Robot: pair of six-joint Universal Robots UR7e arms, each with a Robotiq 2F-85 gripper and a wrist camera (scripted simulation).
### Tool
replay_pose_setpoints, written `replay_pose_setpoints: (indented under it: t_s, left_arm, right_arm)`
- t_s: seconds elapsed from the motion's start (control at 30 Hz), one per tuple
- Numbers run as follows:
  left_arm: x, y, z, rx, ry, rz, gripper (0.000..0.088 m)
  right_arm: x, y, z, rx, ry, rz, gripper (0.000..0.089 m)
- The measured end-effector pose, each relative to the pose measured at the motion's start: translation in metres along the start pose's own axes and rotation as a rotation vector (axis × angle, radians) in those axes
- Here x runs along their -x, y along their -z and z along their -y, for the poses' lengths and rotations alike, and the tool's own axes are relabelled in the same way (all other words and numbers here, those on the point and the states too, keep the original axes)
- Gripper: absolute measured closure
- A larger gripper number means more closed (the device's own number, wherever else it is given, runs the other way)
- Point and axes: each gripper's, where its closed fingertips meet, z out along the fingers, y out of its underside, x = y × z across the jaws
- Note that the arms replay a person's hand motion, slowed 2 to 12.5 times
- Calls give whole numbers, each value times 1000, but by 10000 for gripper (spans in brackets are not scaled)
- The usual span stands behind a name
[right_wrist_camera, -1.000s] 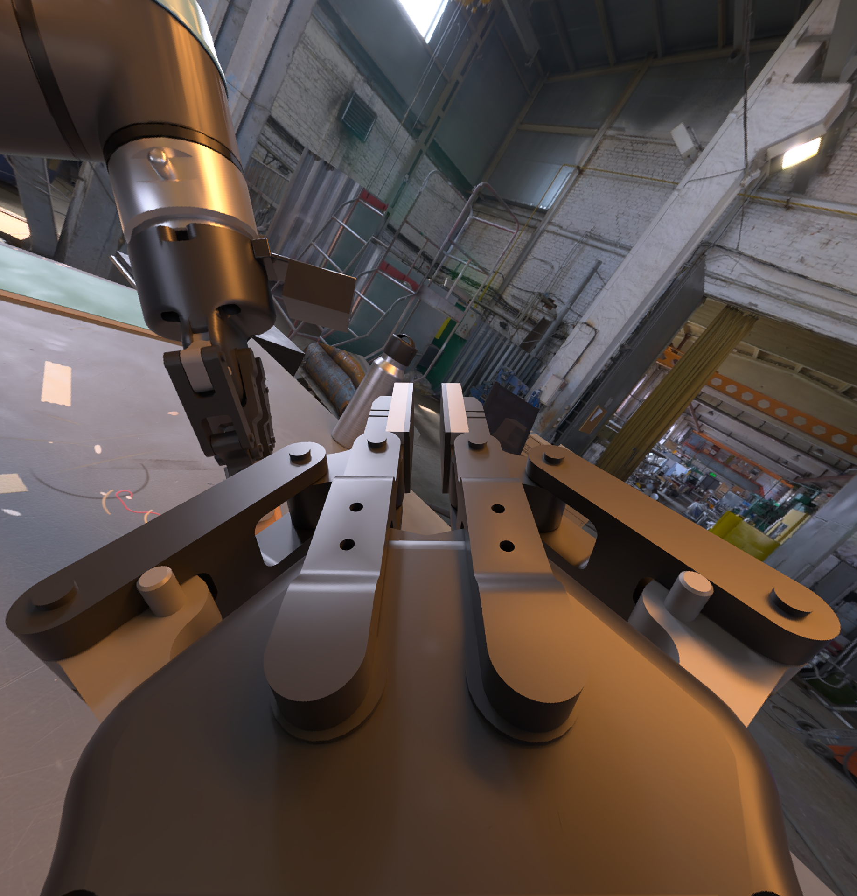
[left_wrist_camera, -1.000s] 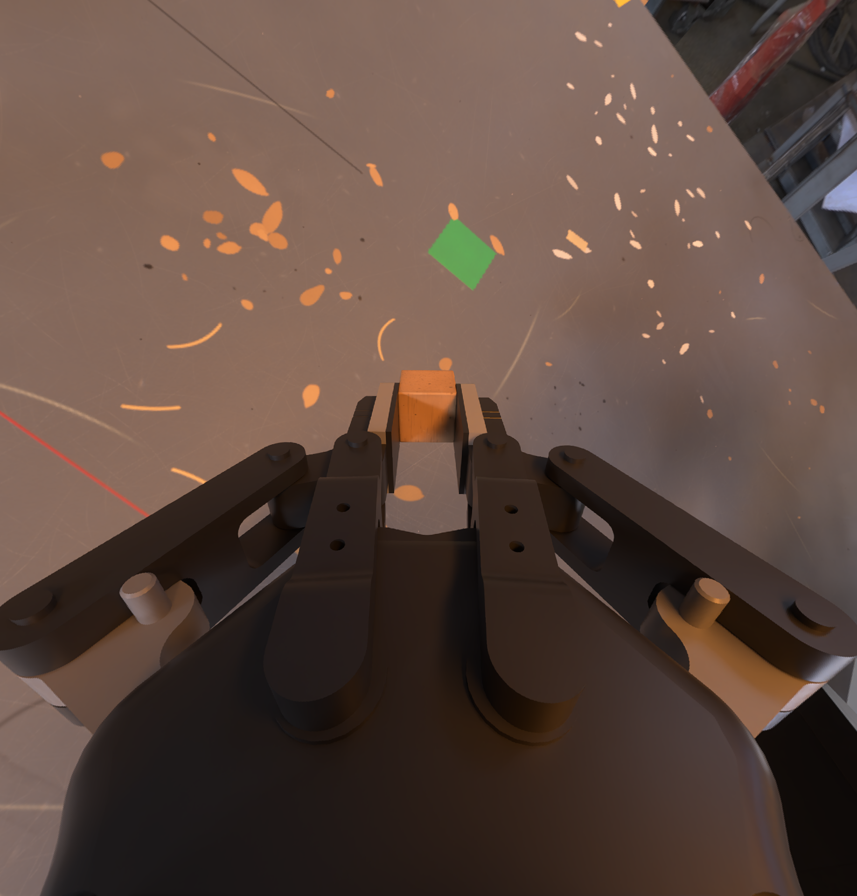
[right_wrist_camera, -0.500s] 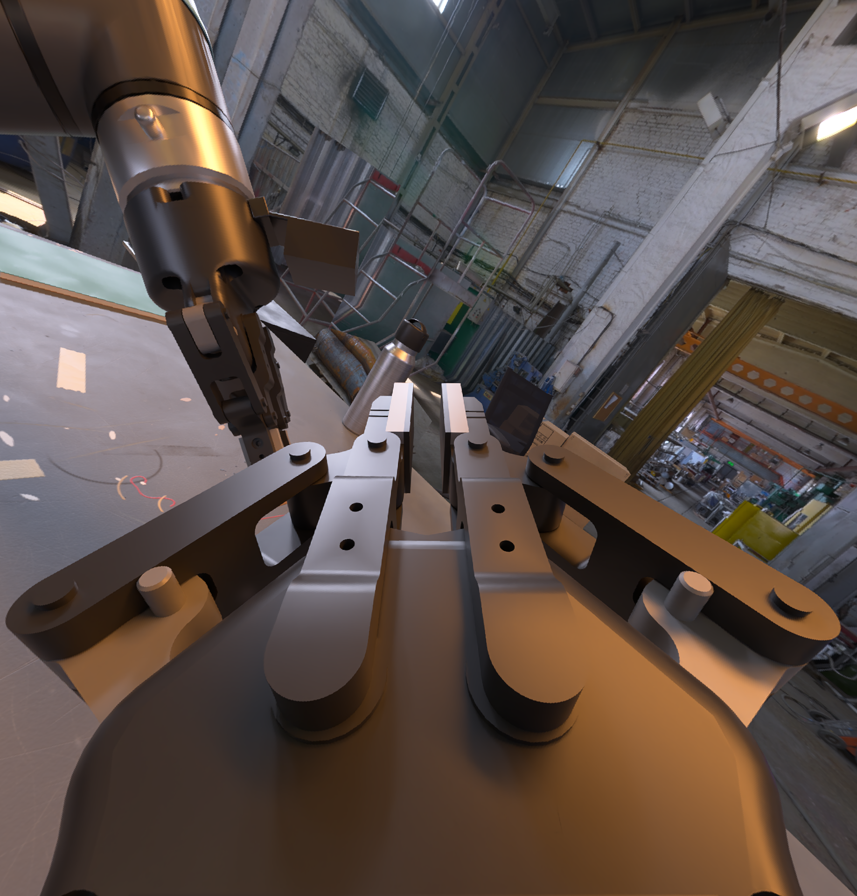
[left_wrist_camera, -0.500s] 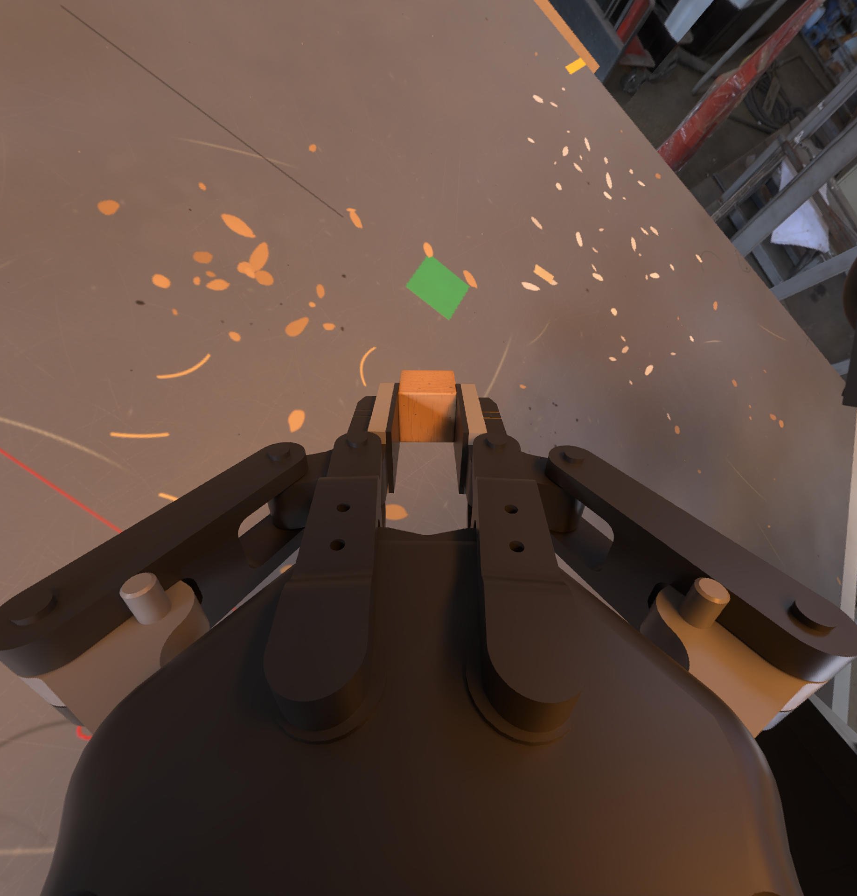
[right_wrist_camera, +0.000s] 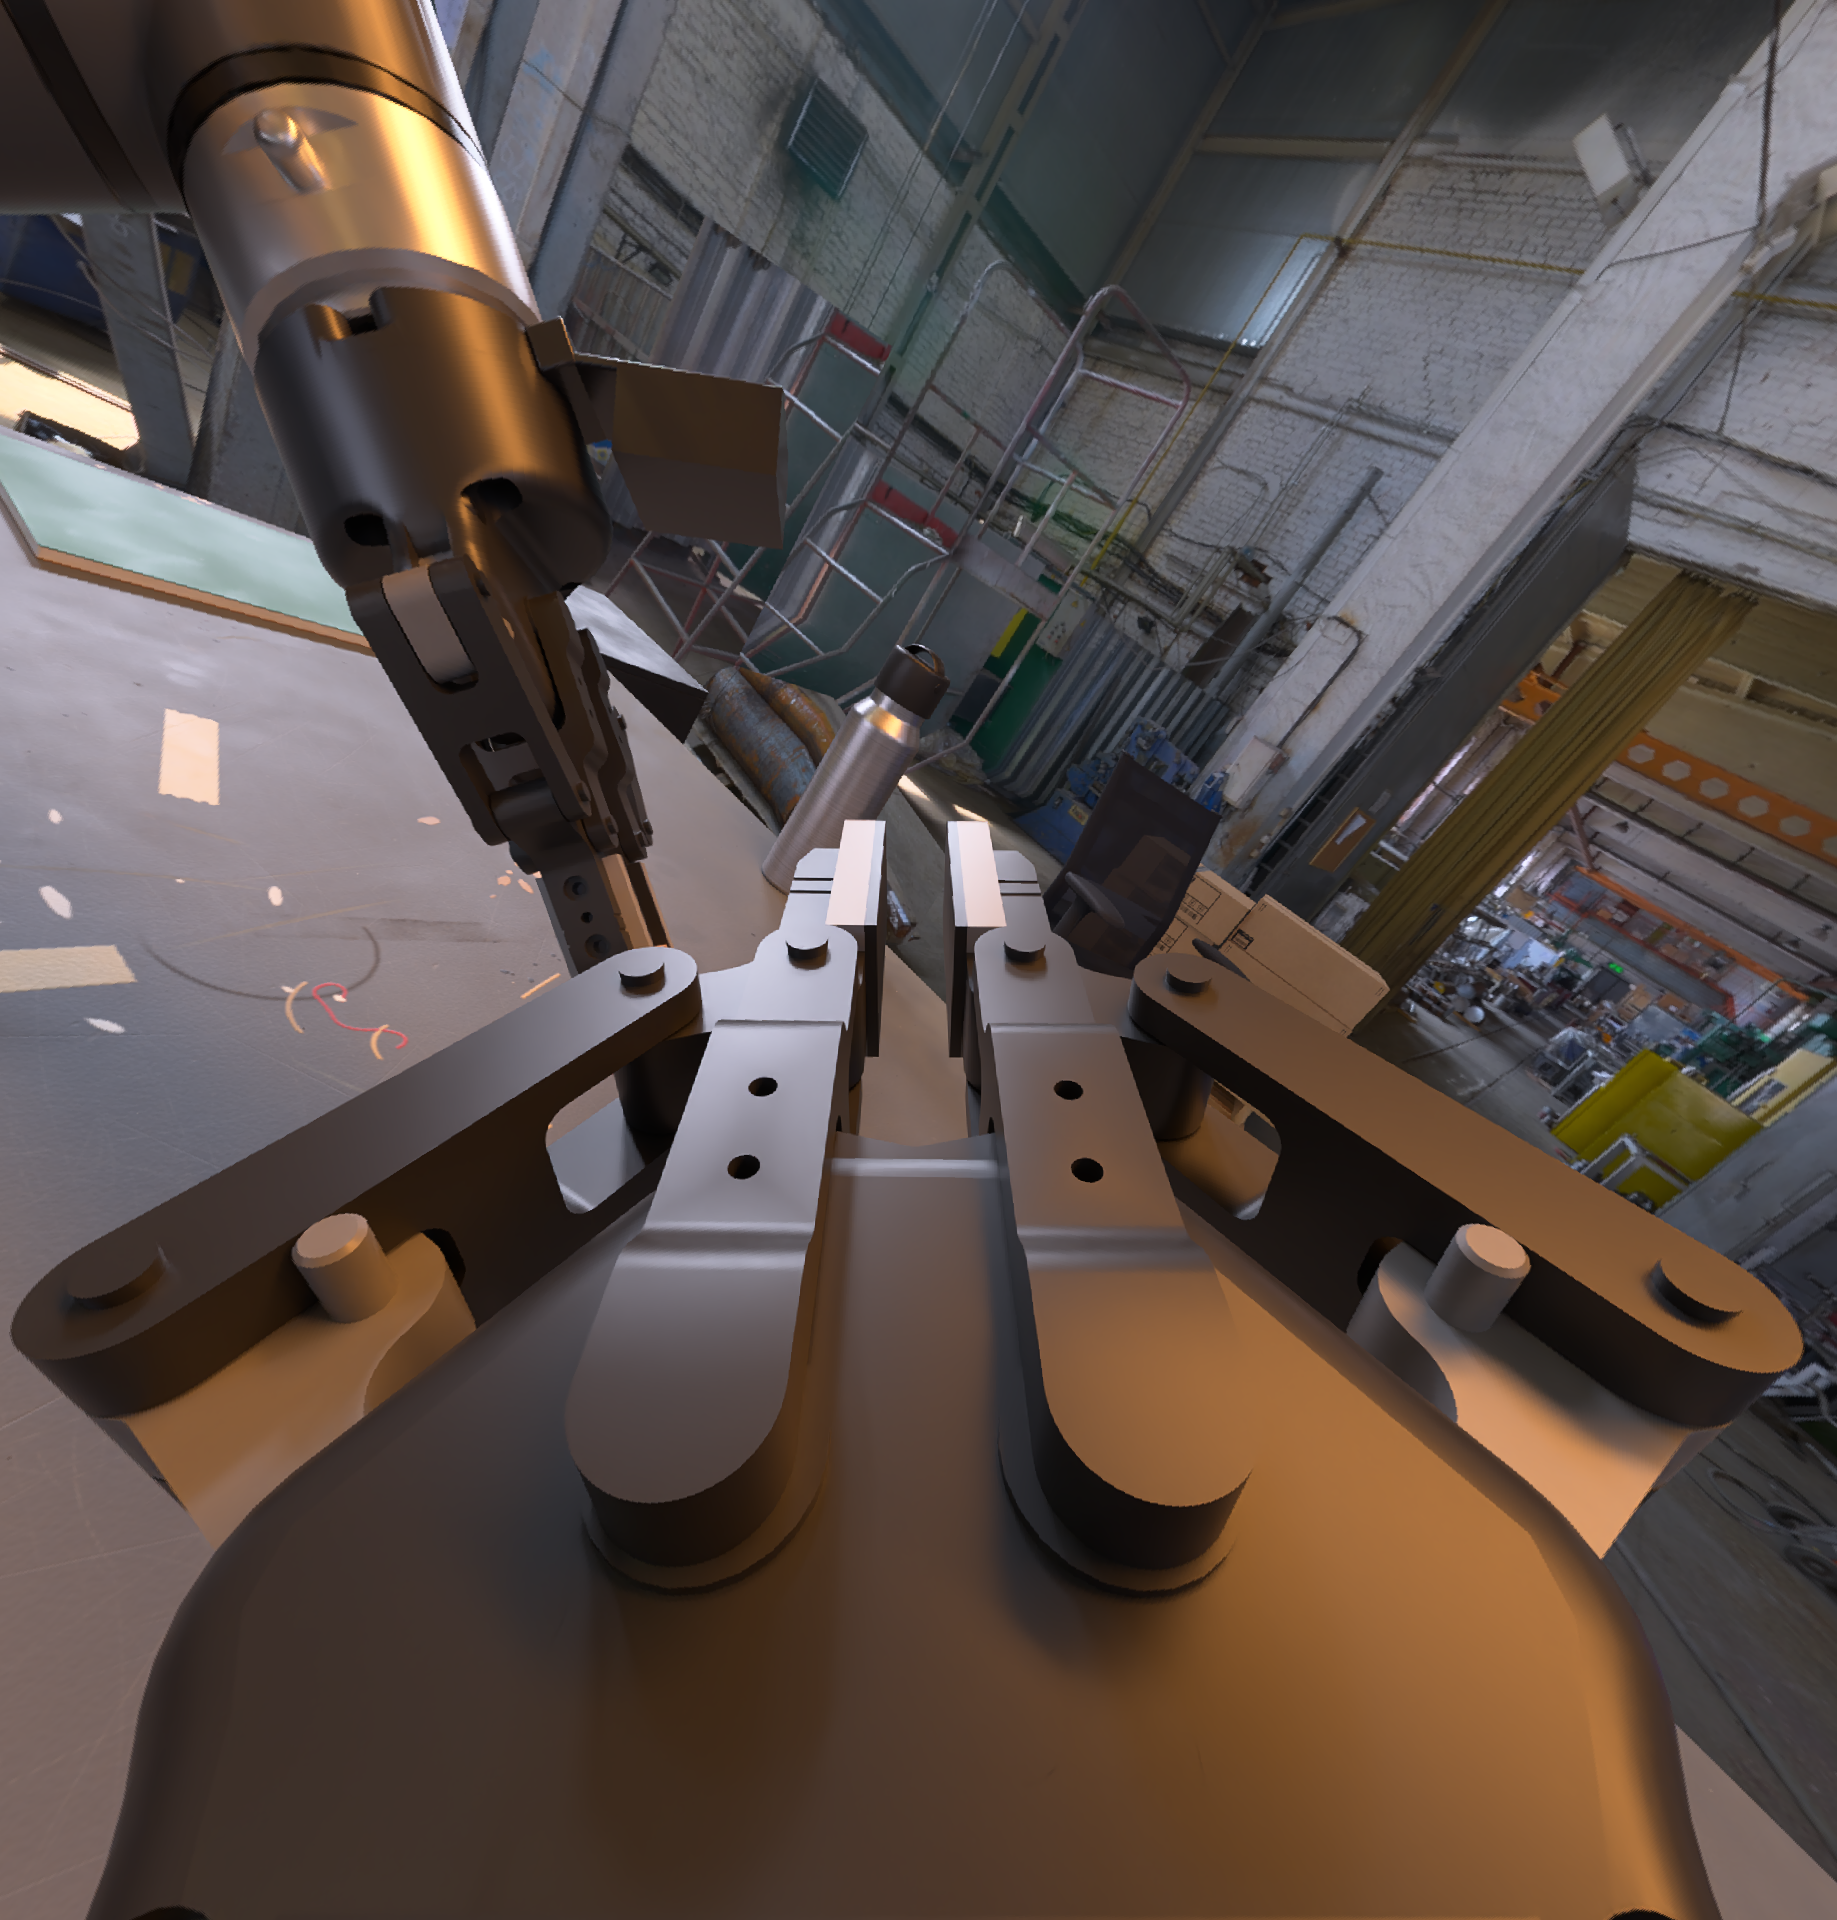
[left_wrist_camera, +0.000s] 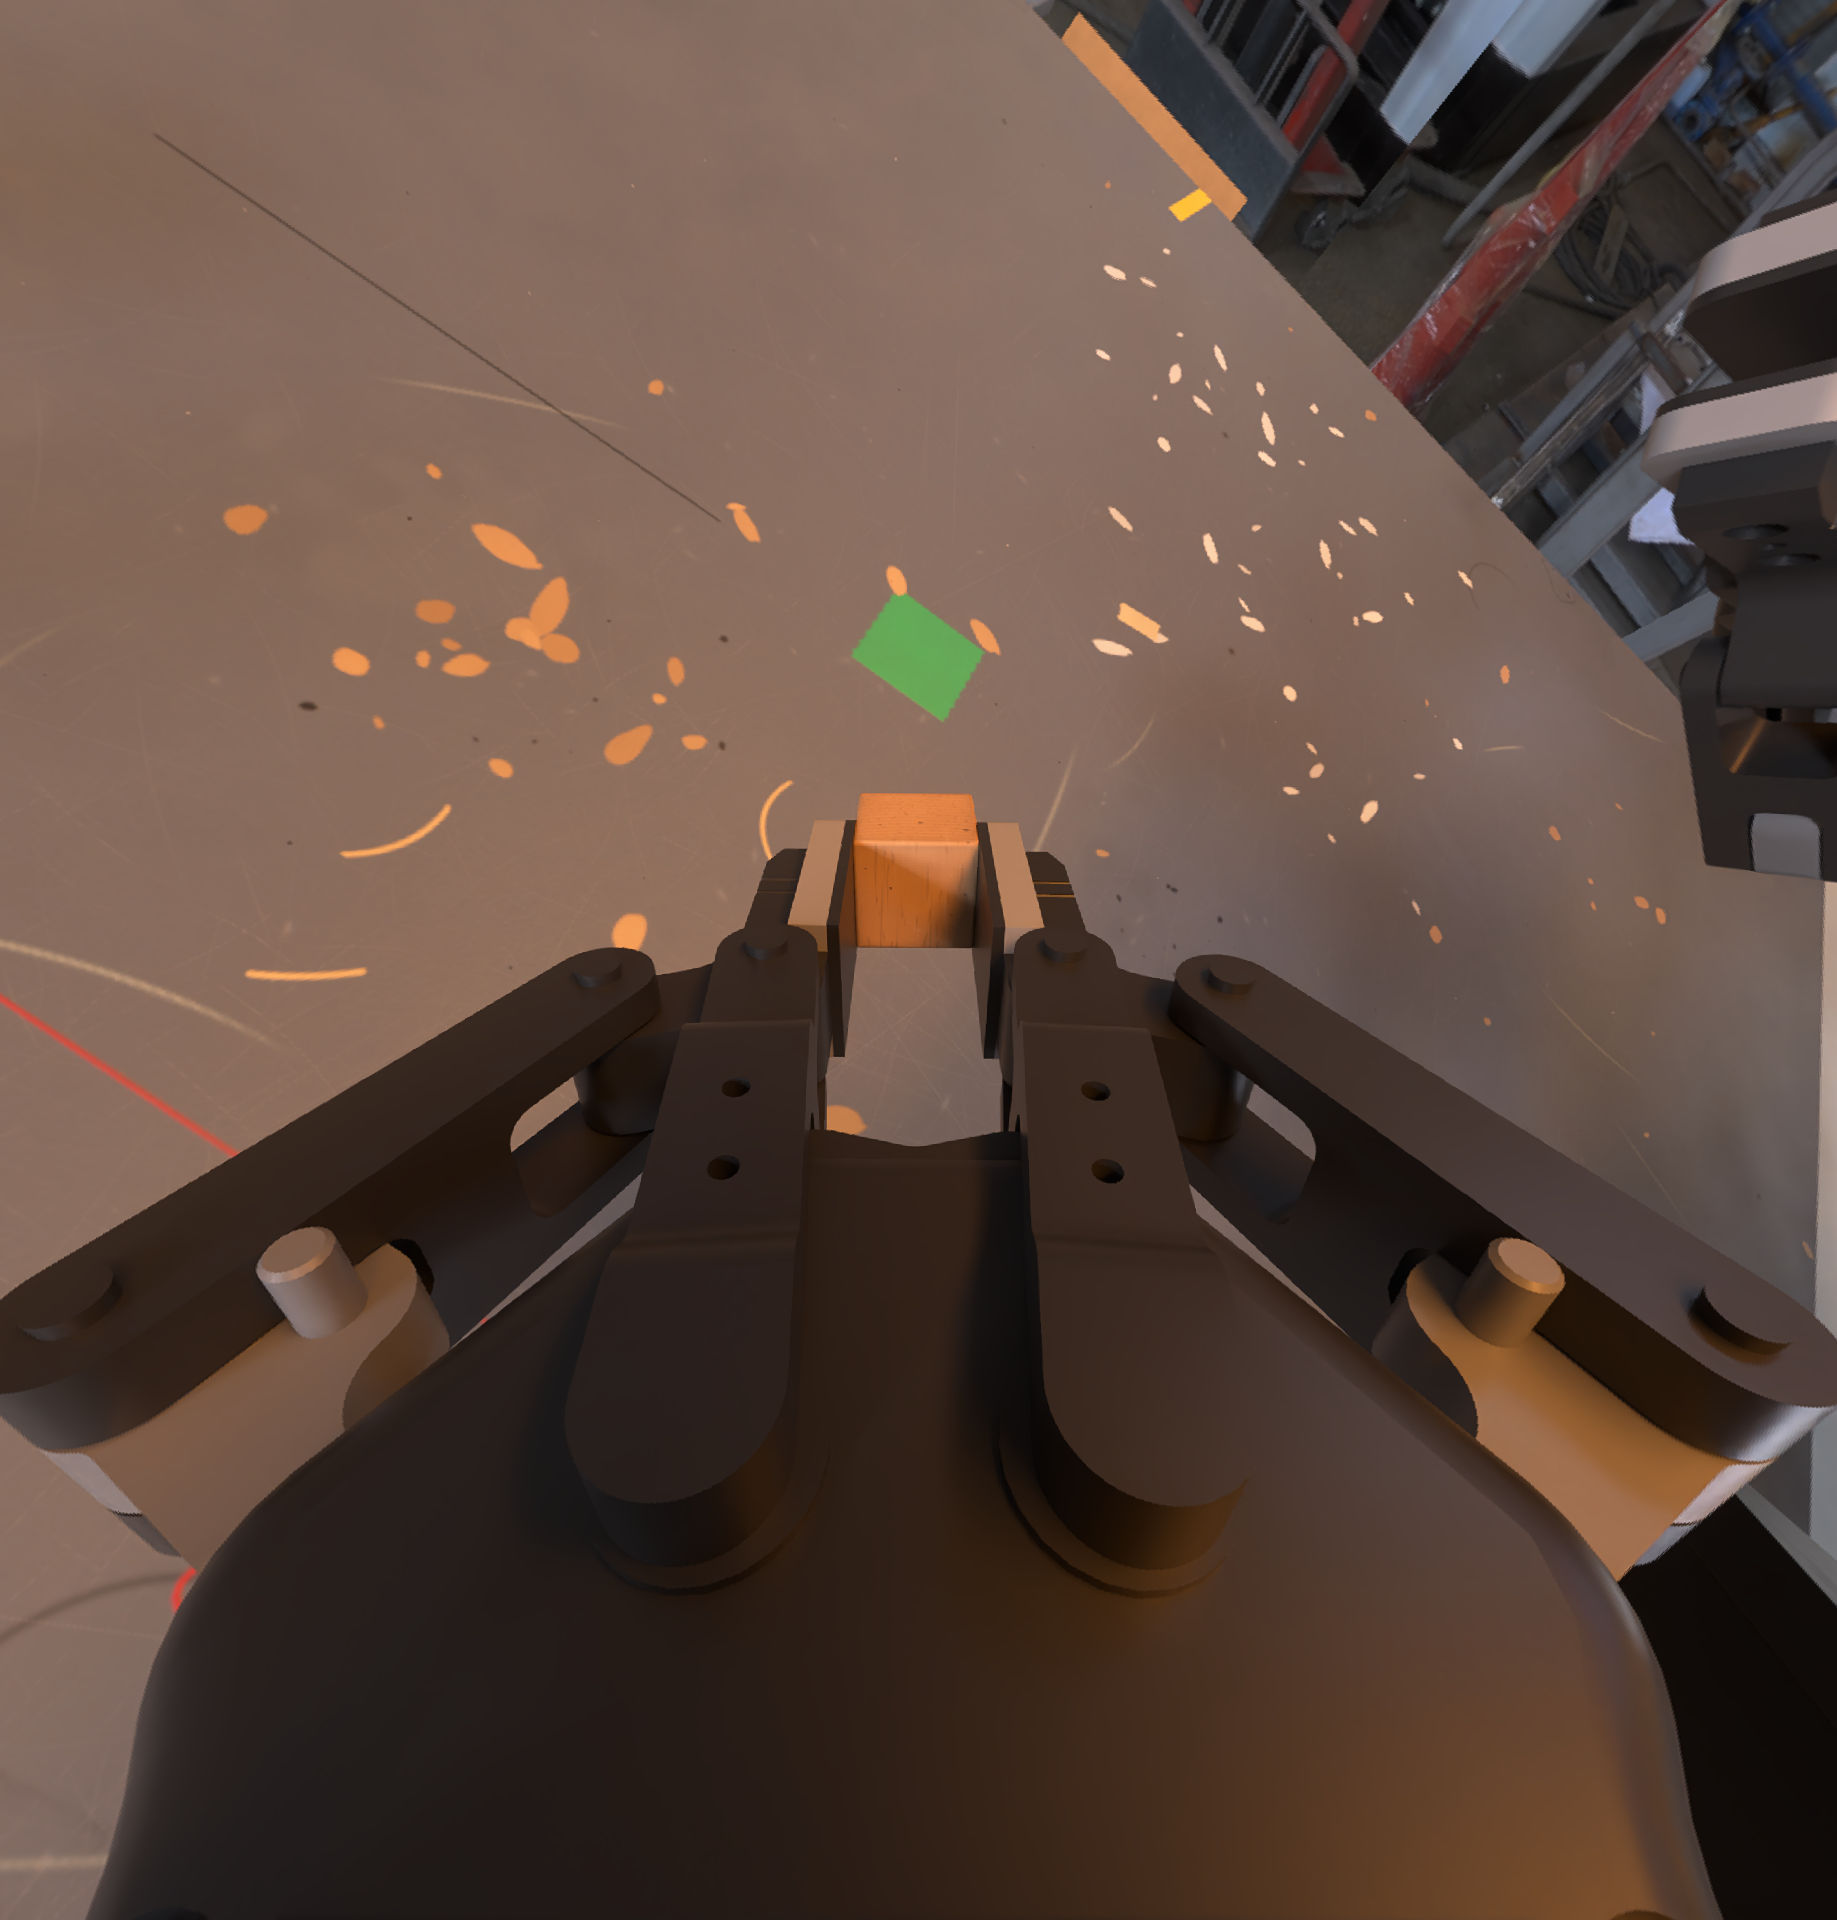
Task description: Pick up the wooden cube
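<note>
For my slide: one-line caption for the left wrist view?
Left gripper holds wooden cube above speckled table.

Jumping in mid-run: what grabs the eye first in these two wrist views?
The wooden cube, clamped between the fingertips of the left gripper, sits dead centre of the left wrist view above the speckled table. Beyond it lies a green square. In the right wrist view, the right gripper holds nothing, with a metal bottle behind.

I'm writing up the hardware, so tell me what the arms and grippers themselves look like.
Both grippers are alike: the left gripper and right gripper have dark grey, rounded bodies, flat linkage bars with pins, and pale rectangular finger pads. The left arm is a shiny metal cylinder with dark bands. No cables show.
</note>
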Motion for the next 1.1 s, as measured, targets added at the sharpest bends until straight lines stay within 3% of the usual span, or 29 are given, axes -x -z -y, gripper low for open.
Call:
replay_pose_setpoints:
  t_s: [1.1]
  left_arm:
    - [-11,6,7,-30,-71,6,683]
  right_arm:
    - [7,-6,-16,65,9,45,794]
